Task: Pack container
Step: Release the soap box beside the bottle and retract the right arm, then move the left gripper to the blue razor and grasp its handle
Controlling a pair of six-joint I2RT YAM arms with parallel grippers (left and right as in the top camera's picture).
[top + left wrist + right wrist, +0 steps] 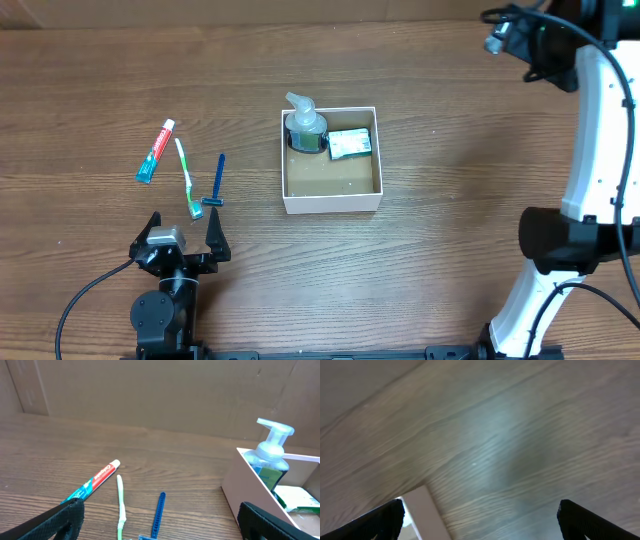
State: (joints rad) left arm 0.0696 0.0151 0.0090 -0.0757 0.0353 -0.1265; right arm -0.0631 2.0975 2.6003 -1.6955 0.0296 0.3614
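Observation:
The container is a shallow white box with a brown floor at the table's middle. A pump soap bottle and a green-and-white packet sit along its far side. Left of it on the wood lie a toothpaste tube, a green toothbrush and a blue razor. My left gripper stands open just short of the razor, with nothing between its fingers. My right gripper is open and empty above bare table, with a corner of the container at its lower left.
The right arm rises along the table's right edge and reaches to the far right corner. A brown cardboard wall backs the table. Wood grain table shows all round the box.

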